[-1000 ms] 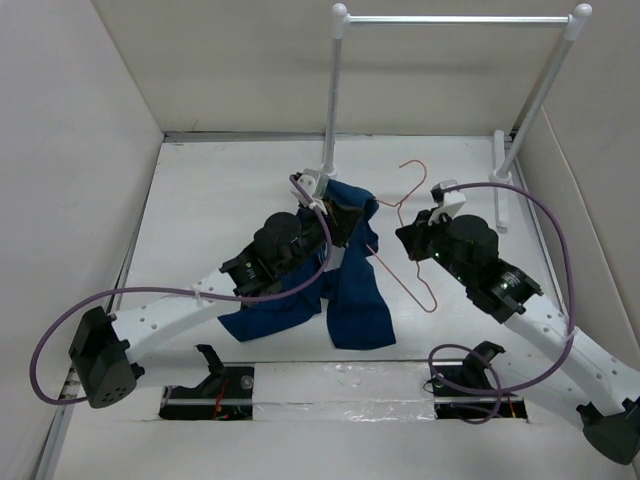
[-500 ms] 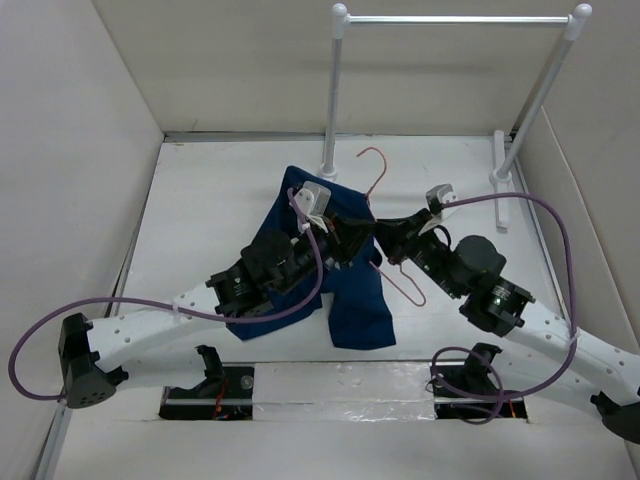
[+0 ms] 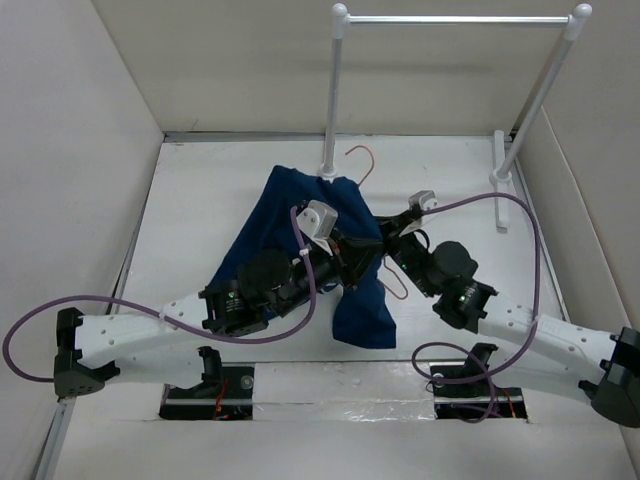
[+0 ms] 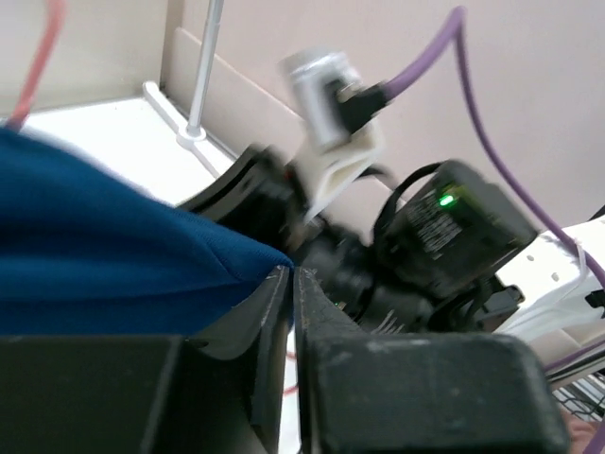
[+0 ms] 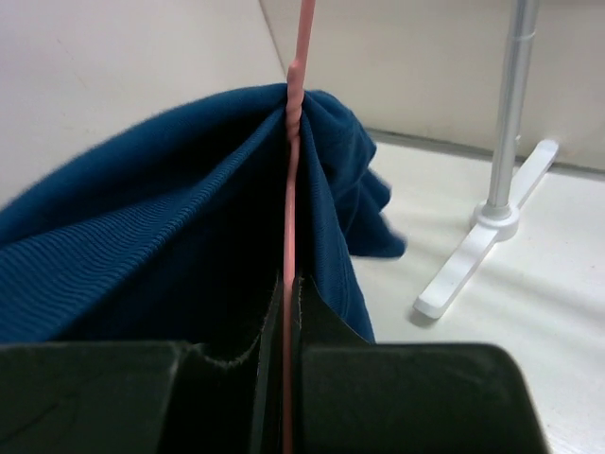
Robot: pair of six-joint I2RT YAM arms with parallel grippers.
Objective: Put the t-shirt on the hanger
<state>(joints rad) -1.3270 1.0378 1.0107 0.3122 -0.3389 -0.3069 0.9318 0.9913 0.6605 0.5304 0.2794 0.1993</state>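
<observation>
The shirt (image 3: 265,215) was seen draped over the hanger (image 5: 292,142), held above the middle of the surface (image 3: 190,190). From above, the cloth was spread from just under the hook down towards the left arm on one side, and down to a hanging fold near the front edge on the other. The pink hook was left showing above the top of the shirt, close to the foot of the left post of the rack (image 3: 333,90). A short length of the lower wire was visible beside the cloth on the right.

The left hand (image 4: 291,274) was pressed together, and an edge of the blue cloth was pinched at its fingertips. The right hand (image 5: 286,284) was closed on the hanger's wire, which was gripped between its fingers and ran straight up from them. In the right wrist view, the cloth was gathered around the twisted neck of the wire and fell away in folds on both sides of it.

The two hands were brought close together over the shirt, the left at the cloth's right side and the right just beside it.
</observation>
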